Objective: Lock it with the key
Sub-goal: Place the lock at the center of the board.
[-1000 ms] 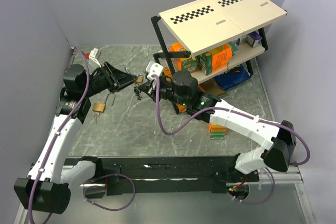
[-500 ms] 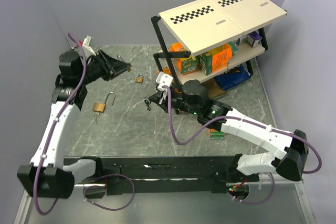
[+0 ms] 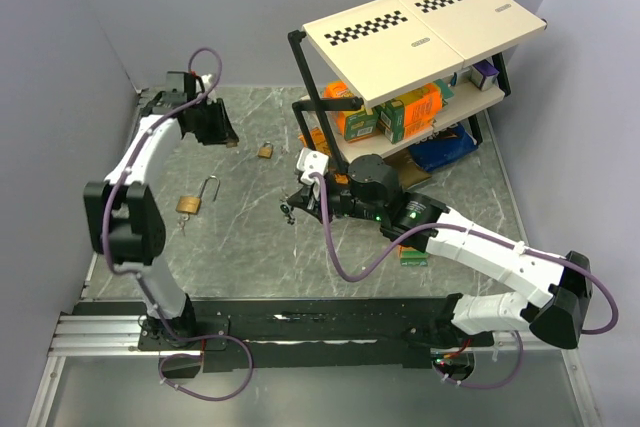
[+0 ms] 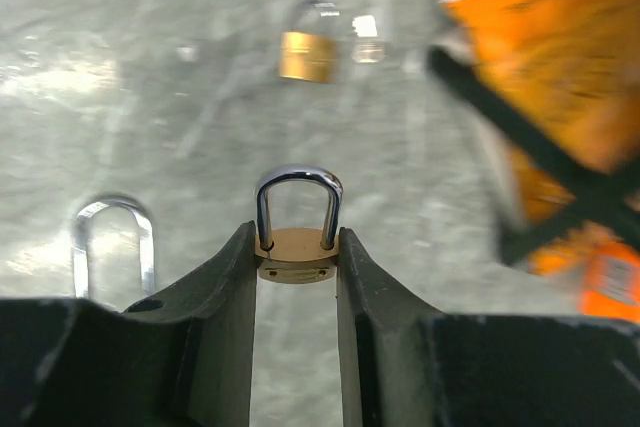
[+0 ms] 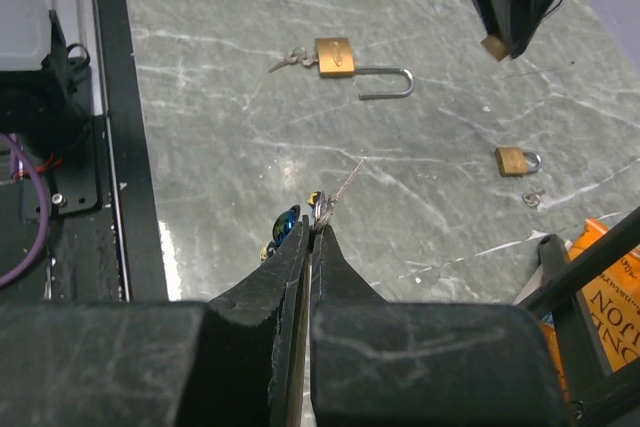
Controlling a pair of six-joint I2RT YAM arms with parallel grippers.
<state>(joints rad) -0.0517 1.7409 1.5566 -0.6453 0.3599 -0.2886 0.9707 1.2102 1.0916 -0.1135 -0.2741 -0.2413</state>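
Observation:
My left gripper (image 4: pixel 296 247) is shut on a small brass padlock (image 4: pixel 297 253) with a closed steel shackle, held above the table at the back left (image 3: pixel 231 142); it also shows in the right wrist view (image 5: pixel 492 45). My right gripper (image 5: pixel 313 229) is shut on a key with a ring and a blue bead (image 5: pixel 288 219), held above the table near the middle (image 3: pixel 288 210). A second small brass padlock (image 3: pixel 266 151) lies on the table, shackle closed. A larger brass padlock (image 3: pixel 189 203) lies at the left with its shackle open and a key in it.
A black-framed shelf (image 3: pixel 420 27) with a cream top stands at the back right, holding orange and green boxes (image 3: pixel 410 112). A blue bag (image 3: pixel 445 147) lies under it. A small loose key (image 5: pixel 533 198) lies beside the closed padlock. Grey walls close the left and back.
My left arm has moved down toward the table with the small padlock in its jaws. My right gripper has moved a little toward the near side with the key.

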